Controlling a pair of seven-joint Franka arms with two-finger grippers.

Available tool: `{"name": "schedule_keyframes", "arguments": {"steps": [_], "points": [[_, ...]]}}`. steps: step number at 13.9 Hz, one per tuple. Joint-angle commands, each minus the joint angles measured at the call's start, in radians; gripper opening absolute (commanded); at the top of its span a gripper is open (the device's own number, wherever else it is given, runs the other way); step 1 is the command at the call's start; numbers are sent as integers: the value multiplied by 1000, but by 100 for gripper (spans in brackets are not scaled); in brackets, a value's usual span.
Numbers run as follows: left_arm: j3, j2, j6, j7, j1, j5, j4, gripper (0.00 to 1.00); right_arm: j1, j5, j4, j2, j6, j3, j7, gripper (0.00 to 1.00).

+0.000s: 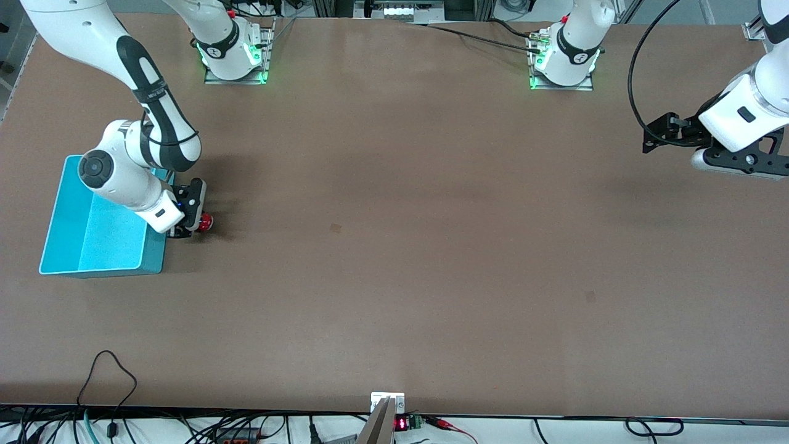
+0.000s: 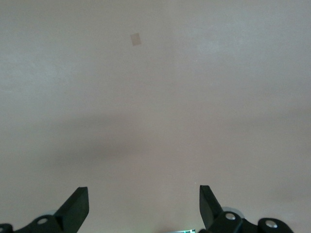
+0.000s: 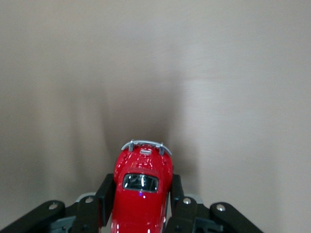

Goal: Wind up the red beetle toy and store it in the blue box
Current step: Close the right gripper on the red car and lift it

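The right gripper (image 3: 141,204) clamps the tiny glossy red beetle toy car (image 3: 142,194) beside the empty cyan-blue plastic bin (image 1: 68,240) — winding (probably) and storing remain; the left gripper (image 2: 143,206) waits, fingers apart.

A broad brown table (image 1: 394,246) filled the view, evenly lit, with black cables (image 1: 105,382) trailing along its near edge.

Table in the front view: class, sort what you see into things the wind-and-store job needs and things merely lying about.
Needed: red toy car, clamped in the right end effector beside the blue box; the blue box.

Lying about: two small dark patches on the table; cables along its near edge.
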Motion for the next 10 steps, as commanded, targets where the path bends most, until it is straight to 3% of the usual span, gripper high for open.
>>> {"name": "schedule_keyframes", "arguments": {"steps": [1, 5, 10], "points": [[-3, 8, -28, -10, 1, -15, 37, 100, 43, 14, 31, -91, -11, 3, 197, 21], [-3, 10, -28, -10, -1, -14, 38, 100, 60, 14, 96, -163, -11, 1, 627, 18], [-3, 10, -28, -10, 1, -15, 38, 100, -94, 14, 127, -142, -102, -6, 1090, 14]]}}
